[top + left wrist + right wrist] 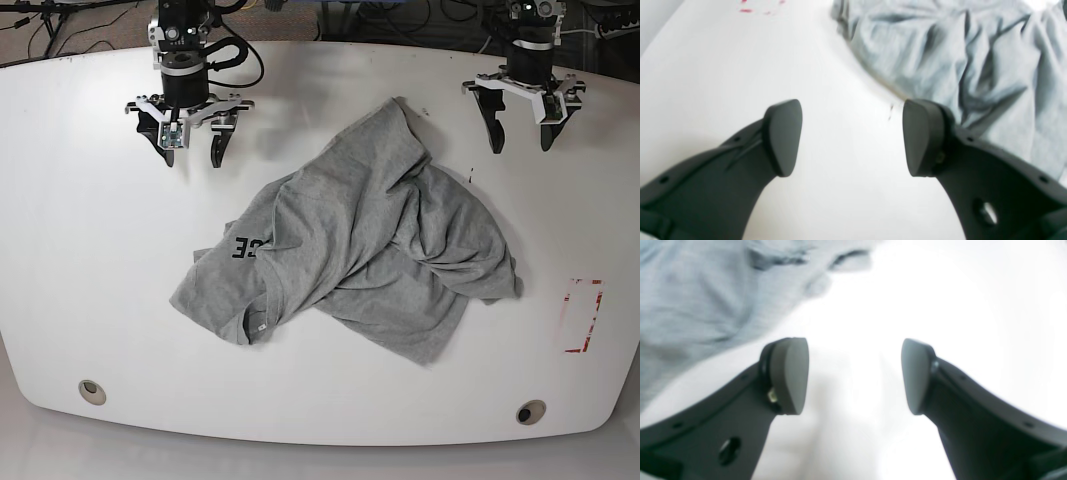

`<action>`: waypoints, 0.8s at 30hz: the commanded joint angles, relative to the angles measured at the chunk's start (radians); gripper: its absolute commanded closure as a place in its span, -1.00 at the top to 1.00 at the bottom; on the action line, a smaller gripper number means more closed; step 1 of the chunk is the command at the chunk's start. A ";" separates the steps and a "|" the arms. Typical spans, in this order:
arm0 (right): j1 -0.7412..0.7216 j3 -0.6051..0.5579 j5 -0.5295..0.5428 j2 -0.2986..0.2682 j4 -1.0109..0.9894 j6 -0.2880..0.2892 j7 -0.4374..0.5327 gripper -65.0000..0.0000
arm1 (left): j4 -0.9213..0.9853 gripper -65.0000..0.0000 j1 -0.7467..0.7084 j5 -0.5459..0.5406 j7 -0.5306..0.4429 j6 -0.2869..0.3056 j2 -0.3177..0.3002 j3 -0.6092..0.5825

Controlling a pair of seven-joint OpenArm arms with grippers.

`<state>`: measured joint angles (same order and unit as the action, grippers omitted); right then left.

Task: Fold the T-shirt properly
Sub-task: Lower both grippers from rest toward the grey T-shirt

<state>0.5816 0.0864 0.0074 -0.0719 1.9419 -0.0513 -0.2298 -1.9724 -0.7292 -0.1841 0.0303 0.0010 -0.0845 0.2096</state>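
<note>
The heather-grey T-shirt (pixel 370 240) lies crumpled in the middle of the white table (pixel 80 260), black letters and a small white neck tag showing near its lower left. My left gripper (pixel 520 140) hangs open above the table at the back right, just off the shirt's upper edge. In the left wrist view the left gripper (pixel 852 138) frames bare table, with wrinkled T-shirt (pixel 957 63) cloth beside its right finger. My right gripper (pixel 191 152) stands open at the back left, apart from the shirt. The right wrist view shows the right gripper (pixel 855 376) empty, T-shirt (pixel 690 303) cloth at upper left.
Red marks (pixel 583 315) sit on the table at the right, beyond the shirt. Two round holes (pixel 92 391) lie near the front edge, one at each side. Cables and equipment run behind the table's back edge.
</note>
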 commanded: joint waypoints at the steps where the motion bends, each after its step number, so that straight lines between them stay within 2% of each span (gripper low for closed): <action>1: 0.004 0.022 -0.005 -0.001 0.019 -0.001 0.026 0.25 | 0.007 0.34 0.031 0.002 -0.020 0.003 0.007 0.006; 8: -0.041 0.049 -0.006 0.006 0.017 -0.004 0.003 0.25 | 0.035 0.33 0.084 0.003 -0.009 0.003 0.012 0.007; 16: -0.115 0.015 -0.022 0.027 -0.026 0.012 0.002 0.26 | 0.061 0.33 0.161 0.006 0.011 0.000 -0.007 -0.007; 18: -0.225 0.023 -0.049 0.023 -0.137 0.082 -0.022 0.26 | 0.060 0.33 0.150 0.012 0.011 0.001 -0.001 -0.013; 24: -0.320 0.031 -0.052 0.020 -0.224 0.184 -0.057 0.25 | 0.055 0.33 0.138 0.013 0.009 0.001 -0.002 -0.021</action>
<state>0.2798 0.1139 -0.0475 -0.0475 1.7107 0.1101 -0.3202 -1.8988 -0.5884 -0.1764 0.0750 0.0002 -0.0803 0.1879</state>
